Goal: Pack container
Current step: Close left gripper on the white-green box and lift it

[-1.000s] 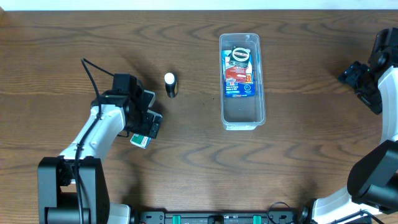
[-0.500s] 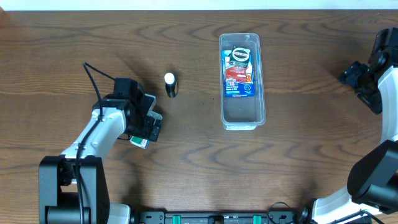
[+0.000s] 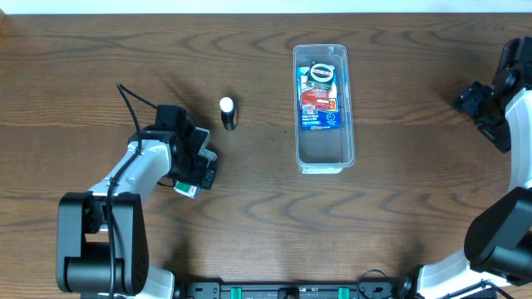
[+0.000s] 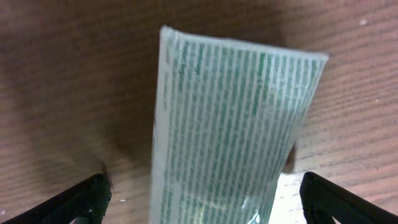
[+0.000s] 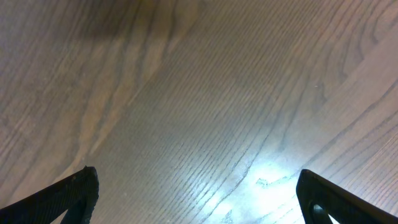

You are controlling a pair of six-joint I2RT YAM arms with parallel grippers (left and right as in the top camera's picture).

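The container (image 3: 348, 124), a clear long bin, stands right of the table's middle with a red and blue packaged item (image 3: 320, 104) inside. My left gripper (image 3: 200, 171) hovers low over a small green and white packet (image 3: 188, 188) lying on the wood. In the left wrist view the green-striped packet (image 4: 230, 118) lies between my two wide-apart fingertips (image 4: 84, 198), and the left gripper (image 4: 211, 208) is open around it, not touching. My right gripper (image 3: 476, 101) is at the far right edge, open (image 5: 199, 202) over bare wood.
A small black cylinder with a white cap (image 3: 227, 113) lies between the left gripper and the container. The near half of the container holds nothing. The table is dark brown wood (image 3: 266, 216).
My left arm has shifted slightly down and right, settling closer over the green packet. The right arm and the container have not moved.
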